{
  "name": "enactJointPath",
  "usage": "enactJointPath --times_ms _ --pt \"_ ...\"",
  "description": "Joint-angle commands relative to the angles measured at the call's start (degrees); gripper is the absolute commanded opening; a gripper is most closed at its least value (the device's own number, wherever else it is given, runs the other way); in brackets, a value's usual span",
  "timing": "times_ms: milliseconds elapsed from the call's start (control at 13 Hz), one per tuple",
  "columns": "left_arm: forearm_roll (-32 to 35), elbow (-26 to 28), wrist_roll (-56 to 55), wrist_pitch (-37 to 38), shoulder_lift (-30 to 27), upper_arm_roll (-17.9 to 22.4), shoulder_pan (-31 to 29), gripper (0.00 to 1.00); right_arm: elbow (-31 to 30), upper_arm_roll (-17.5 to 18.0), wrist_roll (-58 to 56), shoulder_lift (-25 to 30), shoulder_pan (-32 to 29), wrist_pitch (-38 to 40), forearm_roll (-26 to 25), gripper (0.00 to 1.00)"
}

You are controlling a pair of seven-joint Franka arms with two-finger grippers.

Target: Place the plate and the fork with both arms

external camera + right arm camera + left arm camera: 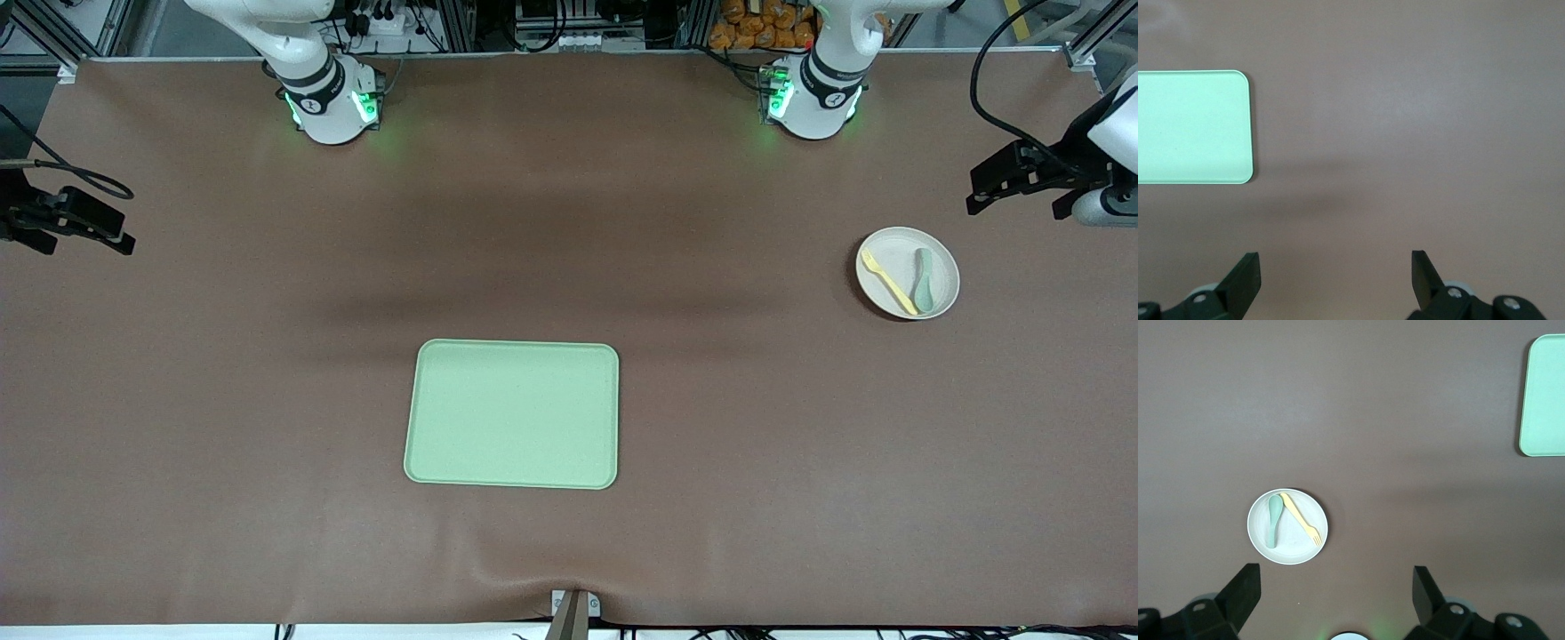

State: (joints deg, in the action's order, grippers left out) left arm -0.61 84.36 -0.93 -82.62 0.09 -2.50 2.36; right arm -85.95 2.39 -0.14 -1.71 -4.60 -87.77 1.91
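On the plate [892, 244], fork [888, 282] beside spoon [924, 280]; front and wrist views show left gripper [1337, 587] and right gripper [1335, 270] spread wide, holding nothing.

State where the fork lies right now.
In the front view, the fork lies on the plate beside the spoon, toward the left arm's end of the table.

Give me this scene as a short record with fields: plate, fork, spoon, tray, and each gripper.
plate: on the table toward the left arm's end, apart from the tray
fork: lying in the plate
spoon: in the plate beside the fork
tray: mid-table, nearer the front camera than the plate, nothing on it
left gripper: open, raised, holding nothing
right gripper: open, raised, holding nothing
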Motion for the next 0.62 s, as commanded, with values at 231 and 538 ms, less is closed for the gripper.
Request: enactJointPath --times_ms 231,538 --pt "1.22 -0.60 0.67 0.79 0.35 -0.22 -0.25 1.00 0.96 0.77 -0.83 -0.40 -1.20 0.85 1.07 1.00" --pt "1.22 -0.43 -0.12 0.88 1.23 0.22 -0.95 1.00 0.96 0.77 -0.83 -0.40 -1.11 0.85 0.99 1.00"
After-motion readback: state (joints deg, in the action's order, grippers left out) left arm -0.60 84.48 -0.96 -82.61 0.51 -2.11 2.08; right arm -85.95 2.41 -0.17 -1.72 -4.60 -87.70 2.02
